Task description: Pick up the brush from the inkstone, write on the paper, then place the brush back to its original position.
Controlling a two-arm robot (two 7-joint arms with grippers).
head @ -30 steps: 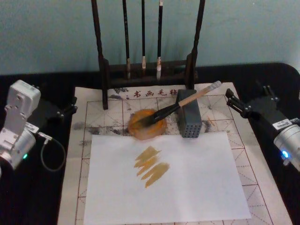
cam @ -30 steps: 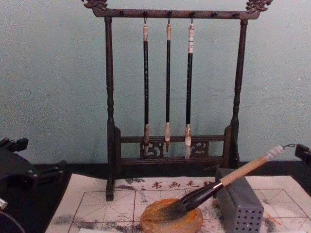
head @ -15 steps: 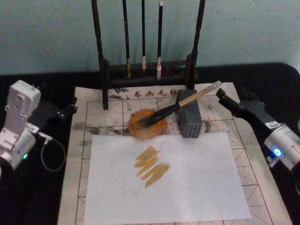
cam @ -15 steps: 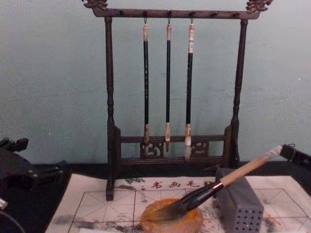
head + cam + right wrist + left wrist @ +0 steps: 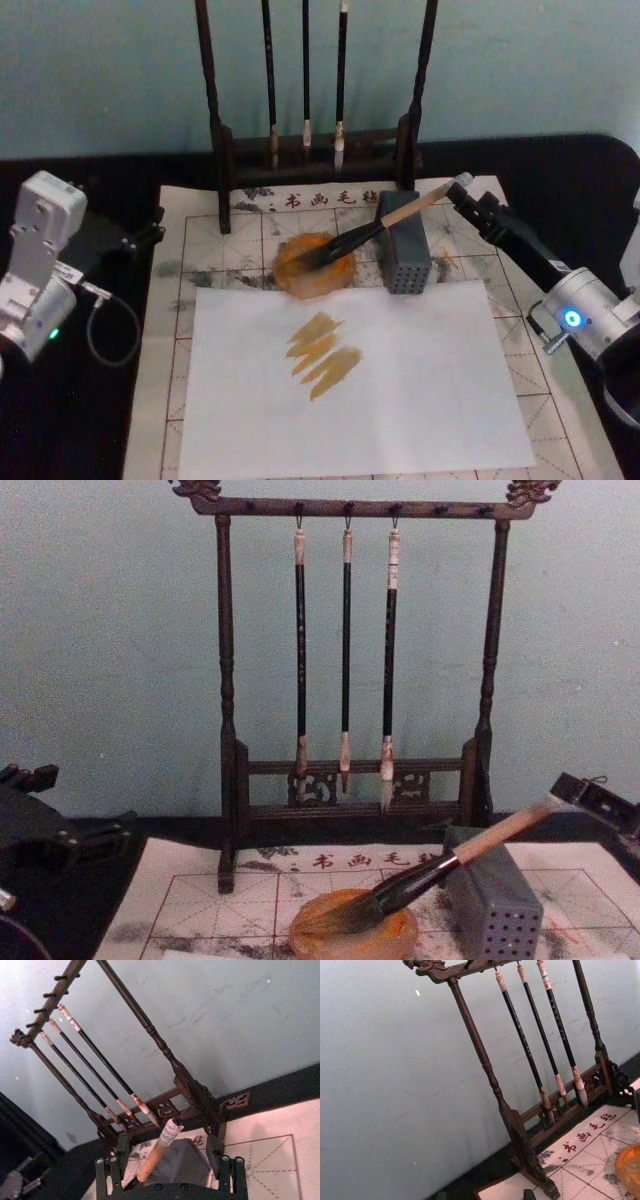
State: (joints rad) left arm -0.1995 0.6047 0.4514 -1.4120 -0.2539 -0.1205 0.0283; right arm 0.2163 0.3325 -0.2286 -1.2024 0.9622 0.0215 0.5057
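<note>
The right gripper (image 5: 465,192) has its fingers apart around the whitish end of the brush (image 5: 385,222), and the left gripper (image 5: 148,226) is parked at 9 o'clock of the inkstone (image 5: 298,283). The brush lies with its bristles in the inkstone, and its handle leans on the grey block (image 5: 403,258) and points to 2 o'clock. The pick-up seems to be in hand, so next the fingers must close firmly on the handle and lift it.

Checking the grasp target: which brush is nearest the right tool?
The thick pale-handled brush resting on the grey block, bristles in the dish; right tool at its wrapped end. The three thin ones hang on the rack.
</note>
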